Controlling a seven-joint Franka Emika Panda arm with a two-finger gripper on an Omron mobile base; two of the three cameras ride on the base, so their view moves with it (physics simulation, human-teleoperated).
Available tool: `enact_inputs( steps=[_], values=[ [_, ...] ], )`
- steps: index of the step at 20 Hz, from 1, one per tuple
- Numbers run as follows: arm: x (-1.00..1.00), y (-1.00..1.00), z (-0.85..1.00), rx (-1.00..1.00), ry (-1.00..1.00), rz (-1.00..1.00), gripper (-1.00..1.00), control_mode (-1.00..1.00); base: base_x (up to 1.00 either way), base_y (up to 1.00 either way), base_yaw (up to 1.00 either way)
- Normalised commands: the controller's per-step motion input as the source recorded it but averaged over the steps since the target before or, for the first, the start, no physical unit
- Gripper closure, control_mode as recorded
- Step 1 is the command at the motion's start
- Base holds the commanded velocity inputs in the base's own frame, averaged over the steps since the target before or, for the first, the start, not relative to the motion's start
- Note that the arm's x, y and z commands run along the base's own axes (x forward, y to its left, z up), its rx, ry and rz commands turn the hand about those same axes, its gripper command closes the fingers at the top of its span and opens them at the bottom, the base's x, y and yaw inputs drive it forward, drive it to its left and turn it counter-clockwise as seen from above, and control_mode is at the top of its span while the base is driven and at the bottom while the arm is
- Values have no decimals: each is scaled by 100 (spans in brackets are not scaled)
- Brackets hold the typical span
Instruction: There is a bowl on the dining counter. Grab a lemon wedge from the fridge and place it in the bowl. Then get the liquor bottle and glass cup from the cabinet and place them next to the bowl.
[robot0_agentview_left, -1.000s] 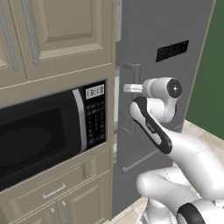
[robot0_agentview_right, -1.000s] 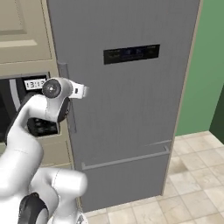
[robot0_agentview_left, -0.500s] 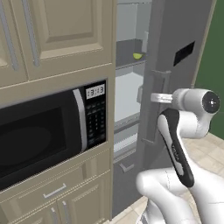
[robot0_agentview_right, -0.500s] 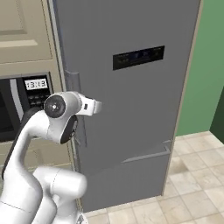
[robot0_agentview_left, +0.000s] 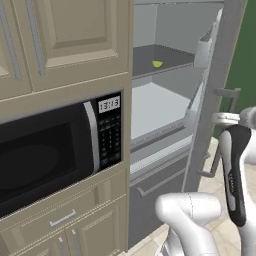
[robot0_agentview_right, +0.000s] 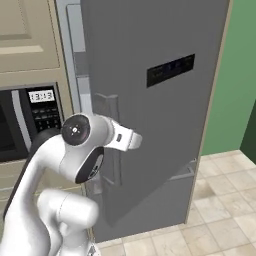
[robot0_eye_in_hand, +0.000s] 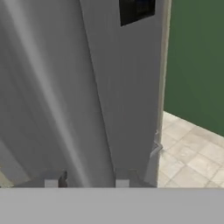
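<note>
At the open fridge (robot0_agentview_right: 150, 125) door's handle (robot0_eye_in_hand: 87, 144), my hand (robot0_eye_in_hand: 86, 180) straddles it, fingers partly spread; contact unclear.

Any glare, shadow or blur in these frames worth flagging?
Left base view: flat light, lemon wedge on a dim fridge shelf. Right base view: even, sharp, no glare on the fridge door. Hand view: a soft pale streak runs down the door; edges slightly blurred.

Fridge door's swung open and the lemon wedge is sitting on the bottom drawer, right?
Not quite. The fridge door is open, but the lemon wedge lies on an upper shelf, well above the drawer, as the left base view shows.
</note>
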Motion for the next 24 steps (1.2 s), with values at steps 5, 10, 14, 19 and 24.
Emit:
enact_inputs(
  steps=[5, 10, 14, 19, 24],
  values=[
    [-59, -97, 0, -3, 23, -15, -100, -100, 0, 0, 0],
    [-87, -8, 5, 0, 3, -2, -100, -100, 0, 0, 0],
    [-100, 33, 14, 0, -13, 0, -100, -100, 0, 0, 0],
    [-100, 51, 19, 0, -12, 0, -100, -100, 0, 0, 0],
    [-25, 80, 21, 0, -1, 0, -100, -100, 0, 0, 0]
  ],
)
